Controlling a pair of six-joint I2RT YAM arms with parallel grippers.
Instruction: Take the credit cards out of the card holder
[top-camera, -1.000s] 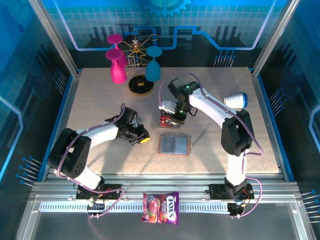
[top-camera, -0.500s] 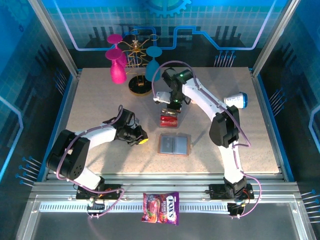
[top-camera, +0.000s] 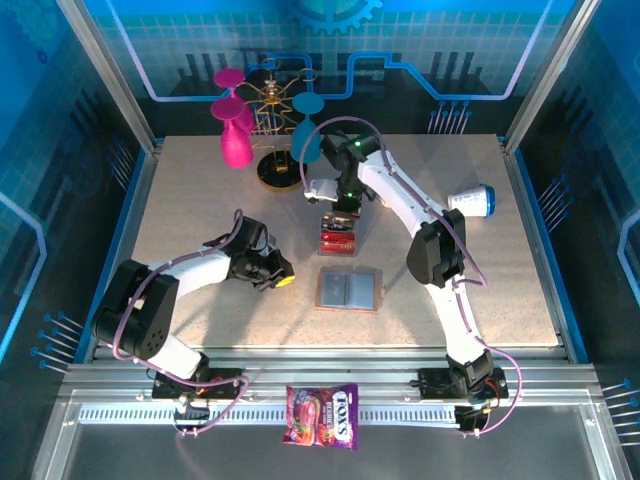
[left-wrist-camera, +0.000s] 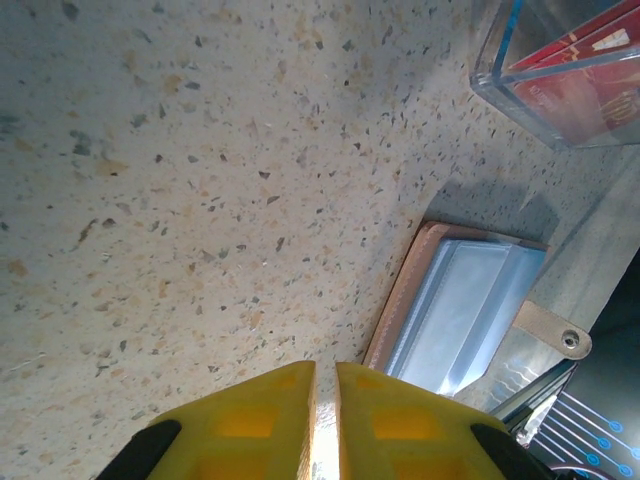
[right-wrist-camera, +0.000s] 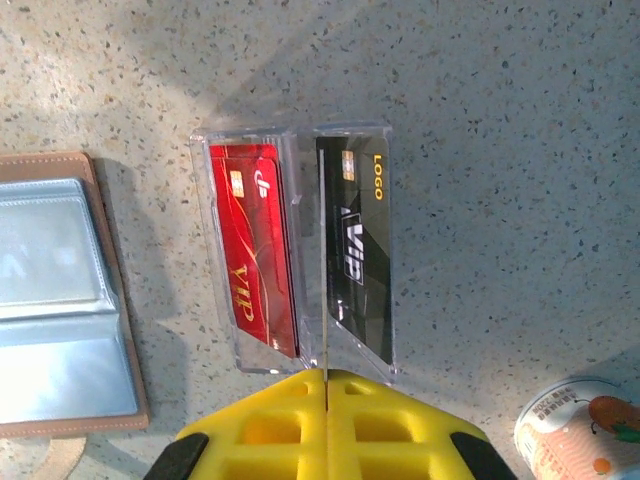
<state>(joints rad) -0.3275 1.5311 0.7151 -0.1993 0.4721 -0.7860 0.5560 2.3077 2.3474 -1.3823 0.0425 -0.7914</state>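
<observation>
Tan card holder (top-camera: 349, 290) lies open, long axis left-right; left gripper (left-wrist-camera: 325, 375) slightly open, right gripper (right-wrist-camera: 327, 378) closed.

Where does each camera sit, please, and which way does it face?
Top external: above, behind the arms, looking down at the table; both arms show.
Left wrist: looks down past the left tool at the card holder.
Right wrist: looks down past the right tool at credit cards in the clear box.
Shared: both wrist views show card holder and clear box.

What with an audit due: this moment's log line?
left gripper: slightly open | right gripper: shut | credit cards: in clear box | card holder: open
</observation>
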